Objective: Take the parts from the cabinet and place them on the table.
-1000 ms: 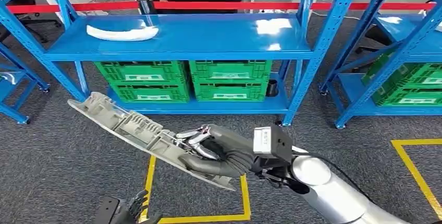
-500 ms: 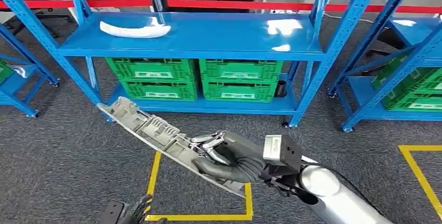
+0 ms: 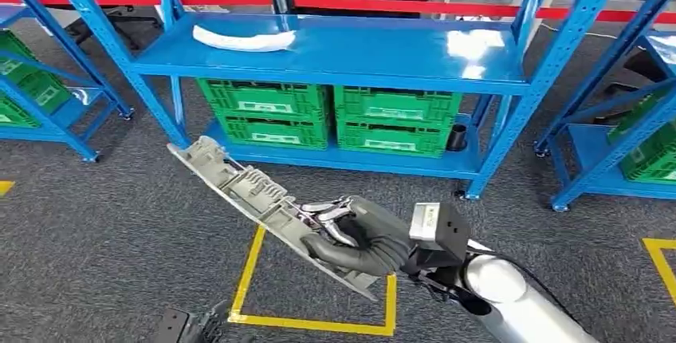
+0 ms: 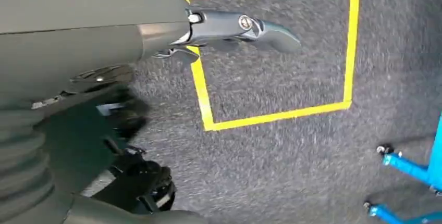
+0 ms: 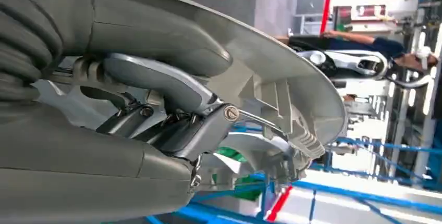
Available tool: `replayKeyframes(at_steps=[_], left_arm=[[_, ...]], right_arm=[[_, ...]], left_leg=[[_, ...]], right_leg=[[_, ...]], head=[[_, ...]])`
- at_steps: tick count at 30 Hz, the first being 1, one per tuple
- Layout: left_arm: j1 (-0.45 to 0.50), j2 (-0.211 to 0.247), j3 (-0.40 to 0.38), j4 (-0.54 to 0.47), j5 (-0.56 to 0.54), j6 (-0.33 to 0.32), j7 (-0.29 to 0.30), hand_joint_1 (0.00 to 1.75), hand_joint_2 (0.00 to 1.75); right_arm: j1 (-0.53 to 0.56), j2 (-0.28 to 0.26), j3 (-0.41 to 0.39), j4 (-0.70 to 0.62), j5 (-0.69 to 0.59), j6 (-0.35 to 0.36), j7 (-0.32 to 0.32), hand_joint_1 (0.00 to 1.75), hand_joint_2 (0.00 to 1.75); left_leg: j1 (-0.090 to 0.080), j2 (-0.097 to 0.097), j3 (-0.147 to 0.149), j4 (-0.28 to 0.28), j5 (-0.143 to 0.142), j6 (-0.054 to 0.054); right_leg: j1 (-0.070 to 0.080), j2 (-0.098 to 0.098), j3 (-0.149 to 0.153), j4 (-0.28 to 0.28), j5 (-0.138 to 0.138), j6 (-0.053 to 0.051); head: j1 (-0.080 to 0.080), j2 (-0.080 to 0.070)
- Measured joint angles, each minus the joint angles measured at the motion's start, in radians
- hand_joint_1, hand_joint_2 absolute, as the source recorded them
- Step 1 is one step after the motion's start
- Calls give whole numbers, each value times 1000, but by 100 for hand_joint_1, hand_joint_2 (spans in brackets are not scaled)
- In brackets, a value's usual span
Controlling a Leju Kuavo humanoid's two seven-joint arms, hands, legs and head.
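I have the long grey ribbed plastic trim part [image 3: 263, 207] clamped near its lower end in my right hand [image 3: 351, 239], fingers wrapped tight around it so it rides tilted, clear of the carpet, in front of the blue steel shelving [image 3: 335, 56]. My left hand [image 4: 234, 26] hangs low over the yellow floor square [image 4: 281, 52], holding nothing, fingers loosely extended. Another white curved part [image 3: 243, 38] lies on the shelf.

Right hand [image 5: 156, 104] around grey ribbed part [image 5: 292, 94]

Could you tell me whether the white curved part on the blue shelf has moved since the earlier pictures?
No. The white part lies at the same left end of the blue shelf; the camera shifted.
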State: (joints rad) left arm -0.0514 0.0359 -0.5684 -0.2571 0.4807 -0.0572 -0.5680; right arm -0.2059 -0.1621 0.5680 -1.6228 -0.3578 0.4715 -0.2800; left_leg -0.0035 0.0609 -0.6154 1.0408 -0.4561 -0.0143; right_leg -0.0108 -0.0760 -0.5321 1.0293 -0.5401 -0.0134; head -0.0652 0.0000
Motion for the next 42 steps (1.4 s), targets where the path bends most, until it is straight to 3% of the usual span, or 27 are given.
replayKeyframes(at_steps=[1, 4, 5, 7, 9, 10, 11, 12, 14, 15, 16, 19, 20, 22, 23, 25, 26, 27, 29, 30, 31, 35, 36, 38, 40, 41, 42], left_arm=[[-1, 0, 3, 0, 2, 0, -1, 0, 175], [6, 0, 6, 2, 2, 0, 0, 0, 175], [8, 0, 8, 4, 3, 0, 0, 0, 175], [7, 0, 8, 4, 3, 0, -1, 0, 175], [6, -3, 9, 4, 6, 0, -2, 0, 175], [7, -3, 9, 5, 8, 0, -3, 0, 175], [9, -2, 10, 5, 8, 0, -3, 0, 175], [9, -1, 11, 6, 7, -1, -4, 0, 175], [8, 0, 15, 6, 7, -7, -4, 0, 175], [7, 1, 15, 6, 7, -10, -4, 0, 175], [4, 3, 16, 6, 7, -11, -5, 0, 175], [6, 6, 16, 7, 6, -12, -6, 0, 175], [7, 10, 16, 8, 7, -12, -6, 0, 175], [9, 10, 17, 8, 8, -12, -10, 0, 175], [7, 10, 18, 8, 10, -12, -11, 0, 175], [8, 7, 20, 8, 16, -11, -15, 0, 175], [11, 6, 23, 8, 18, -11, -18, 0, 175], [14, 5, 24, 8, 19, -11, -19, 0, 175], [16, 4, 27, 8, 19, -10, -21, 0, 175], [15, 4, 31, 8, 19, -10, -21, 0, 175], [13, 3, 32, 8, 19, -10, -22, 0, 175], [20, 0, 33, 9, 19, -10, -22, 0, 175], [21, 0, 33, 9, 19, -10, -22, 0, 175], [16, -1, 34, 9, 20, -10, -22, 0, 175], [16, -5, 34, 8, 20, -10, -22, 0, 175], [17, -6, 34, 9, 19, -10, -22, 0, 175], [19, -5, 34, 9, 20, -10, -22, 0, 175]], right_arm=[[0, 0, -1, 0, -1, 0, 1, 175, 175], [-4, 3, -2, 0, -1, 0, 6, 175, 175], [-5, 5, -2, 0, -1, 0, 6, 175, 175], [-6, 5, -5, 0, -2, 0, 6, 175, 175], [-3, 5, -8, 2, -1, 2, 11, 175, 175], [-3, 5, -9, 5, -1, 3, 12, 175, 175], [-3, 5, -9, 8, 0, 5, 13, 175, 175], [-4, 6, -9, 11, 0, 6, 14, 175, 175], [-8, 11, -10, 15, 1, 11, 16, 175, 175], [-11, 12, -10, 16, 1, 12, 18, 175, 175], [-12, 14, -10, 19, 2, 15, 18, 175, 175], [-18, 22, -11, 26, 3, 20, 19, 175, 175], [-22, 26, -11, 26, 3, 21, 19, 175, 175], [-27, 34, -11, 27, 3, 26, 20, 175, 175], [-28, 34, -11, 28, 4, 29, 20, 175, 175], [-28, 35, -11, 34, 4, 31, 21, 175, 175], [-28, 36, -11, 36, 4, 32, 21, 175, 175], [-28, 36, -11, 36, 4, 33, 21, 175, 175], [-30, 36, -11, 37, 4, 35, 21, 175, 175], [-31, 37, -11, 37, 4, 35, 21, 175, 175], [-33, 37, -11, 37, 3, 35, 21, 175, 175], [-40, 40, -10, 37, 3, 35, 21, 175, 175], [-41, 41, -10, 37, 3, 35, 21, 175, 175], [-42, 40, -10, 39, 2, 36, 19, 175, 175], [-38, 40, -10, 42, 3, 35, 20, 175, 175], [-38, 40, -10, 42, 3, 35, 20, 175, 175], [-37, 40, -10, 42, 3, 35, 21, 175, 175]], left_leg=[[-11, 11, 6, -9, -3, 7], [-13, -24, -1, -9, -4, 17], [-5, -33, 4, -21, 3, 26], [1, -51, 4, -26, 8, 38], [1, -73, 3, -26, 8, 41], [0, -84, 2, -25, 8, 41], [0, -97, 2, -24, 8, 41], [1, -109, 2, -22, 8, 41], [3, -136, 3, -14, 7, 37], [4, -147, 1, -10, 5, 32], [0, -158, -9, -3, 7, 24], [9, -185, -19, -14, 22, -1], [7, -194, -22, -13, 23, -7], [3, -101, -46, 41, -17, -15], [6, -83, -76, 109, -55, -20], [10, -72, -141, 257, -118, -27], [12, -70, -155, 291, -122, -29], [13, -69, -142, 270, -102, -29], [13, -55, -56, 119, -27, -25], [11, -29, -5, 29, 6, -21], [-1, 8, 13, -8, -16, -13], [-4, -36, 5, -16, -4, 13], [6, -46, 13, -27, 4, 24], [5, -62, 11, -30, 8, 35], [4, -85, 9, -30, 9, 37], [3, -95, 8, -28, 9, 38], [4, -106, 8, -27, 9, 37]], right_leg=[[7, -8, -1, 2, -3, 6], [7, -31, 7, -8, -3, 21], [8, -32, 10, -7, -9, 29], [2, 47, -19, 61, -59, 35], [2, 68, -97, 223, -135, 37], [2, 69, -129, 284, -151, 38], [2, 69, -145, 305, -143, 38], [1, 69, -136, 276, -110, 38], [-3, 82, -62, 109, -7, 36], [-8, 114, -29, 29, 22, 36], [-10, 156, -24, 13, 6, 36], [-2, 130, -30, 15, 15, 18], [-8, 119, -29, 7, 21, 9], [-9, 94, -26, 2, 25, -4], [-7, 82, -26, 2, 25, -5], [-5, 55, -27, 4, 23, -7], [-5, 42, -27, 4, 23, -7], [-5, 31, -27, 5, 22, -7], [-5, 10, -24, 5, 19, -3], [-5, 1, -21, 5, 17, 1], [2, -8, -21, 5, 15, 5], [4, -37, -13, -4, 16, 30], [-2, -28, -13, 2, 7, 37], [-3, 50, -59, 104, -58, 40], [-3, 71, -142, 268, -125, 42], [-3, 72, -168, 313, -131, 43], [-3, 72, -171, 310, -112, 42]], head=[[0, 0], [0, 0], [0, 0], [1, 0], [1, 0], [1, 0], [1, 0], [1, 0], [1, 0], [1, 0], [1, 0], [0, 0], [1, 0], [-7, 0], [-6, 0], [-7, 0], [-6, 0], [-7, 0], [-6, 0], [-7, 0], [-7, 0], [-6, 0], [-7, 0], [-4, 0], [-4, 0], [-4, 0], [-3, 0]])
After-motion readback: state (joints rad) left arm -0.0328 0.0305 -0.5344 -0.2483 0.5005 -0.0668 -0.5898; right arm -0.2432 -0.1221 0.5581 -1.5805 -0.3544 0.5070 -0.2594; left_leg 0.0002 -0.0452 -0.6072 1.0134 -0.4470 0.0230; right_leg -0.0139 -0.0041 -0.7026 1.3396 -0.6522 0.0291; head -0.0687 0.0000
